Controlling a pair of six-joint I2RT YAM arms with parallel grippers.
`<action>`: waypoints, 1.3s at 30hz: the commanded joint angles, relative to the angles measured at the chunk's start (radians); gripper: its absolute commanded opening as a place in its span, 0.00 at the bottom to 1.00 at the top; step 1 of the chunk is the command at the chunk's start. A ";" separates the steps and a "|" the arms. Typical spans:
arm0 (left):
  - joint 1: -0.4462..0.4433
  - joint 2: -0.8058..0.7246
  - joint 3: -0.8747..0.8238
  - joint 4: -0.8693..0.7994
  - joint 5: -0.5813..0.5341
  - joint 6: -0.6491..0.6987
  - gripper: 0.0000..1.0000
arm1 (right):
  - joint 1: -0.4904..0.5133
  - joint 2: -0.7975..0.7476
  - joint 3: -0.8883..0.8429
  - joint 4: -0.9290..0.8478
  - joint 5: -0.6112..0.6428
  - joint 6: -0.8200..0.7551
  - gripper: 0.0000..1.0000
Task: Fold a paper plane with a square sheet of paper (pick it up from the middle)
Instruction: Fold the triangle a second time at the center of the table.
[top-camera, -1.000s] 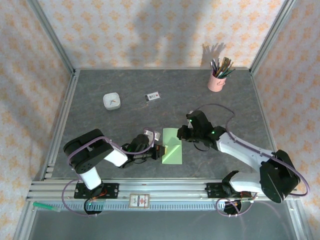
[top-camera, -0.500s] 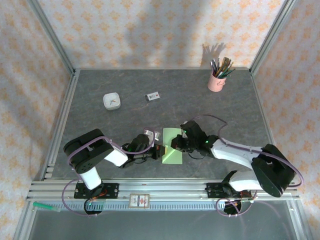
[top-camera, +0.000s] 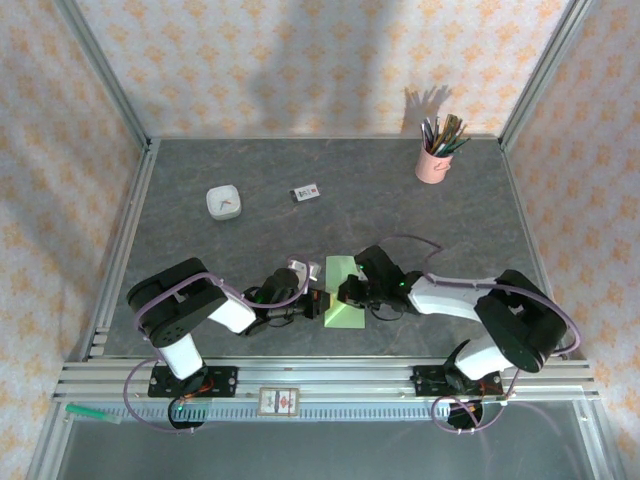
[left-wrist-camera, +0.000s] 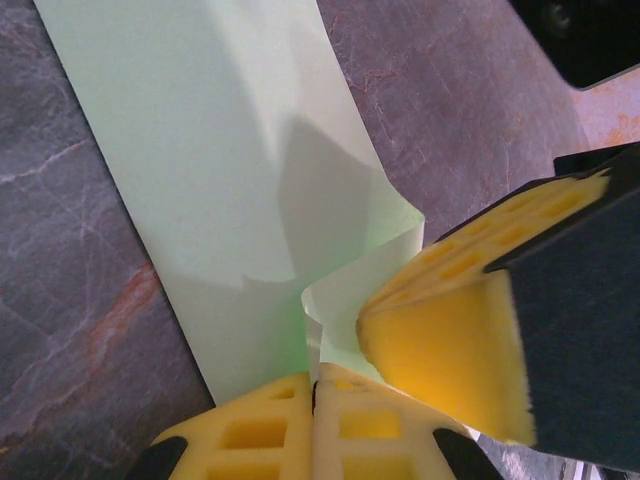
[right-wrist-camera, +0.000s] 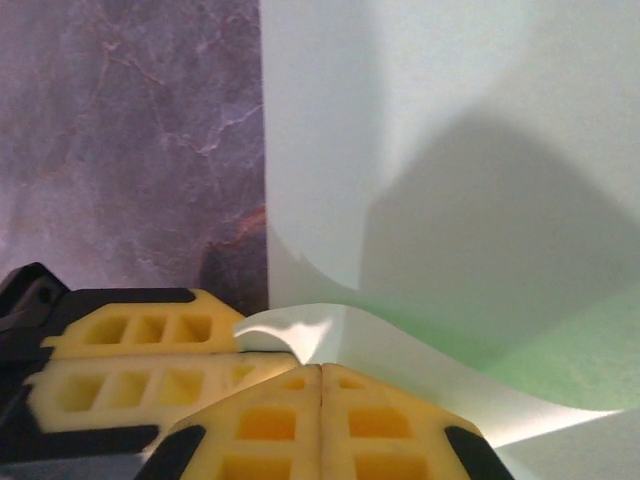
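Observation:
The pale green sheet of paper (top-camera: 344, 317) lies as a folded oblong on the dark table between both arms. My left gripper (top-camera: 320, 300) is at its left edge, pads shut (left-wrist-camera: 315, 395), with a thin paper edge running into their seam. My right gripper (top-camera: 343, 292) sits over the sheet's middle, right beside the left one. Its pads are shut (right-wrist-camera: 320, 385) at a flap that curls up off the flat sheet (right-wrist-camera: 450, 120). In the left wrist view that raised flap stands between my pads and a right finger (left-wrist-camera: 450, 340) above the sheet (left-wrist-camera: 200, 150). The left fingers (right-wrist-camera: 140, 360) show low in the middle.
A pink pencil cup (top-camera: 433, 160) stands at the back right. A small white square clock (top-camera: 223, 203) and a small printed card (top-camera: 305, 193) lie at the back left. Aluminium rails (top-camera: 300, 378) border the near edge, and patterned walls enclose the table.
My right gripper has moved left and toward the near edge across the sheet, ending next to the left gripper, with a flap of paper curling up. The left arm stayed put.

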 joint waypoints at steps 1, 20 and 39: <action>0.006 0.044 -0.017 -0.180 -0.099 0.002 0.00 | 0.004 0.023 0.006 -0.019 0.042 -0.040 0.00; 0.006 0.030 -0.034 -0.202 -0.123 0.012 0.00 | 0.004 0.077 0.049 -0.089 0.087 -0.110 0.00; 0.008 -0.003 -0.033 -0.225 -0.124 0.000 0.00 | 0.005 -0.016 0.046 -0.090 0.023 -0.121 0.00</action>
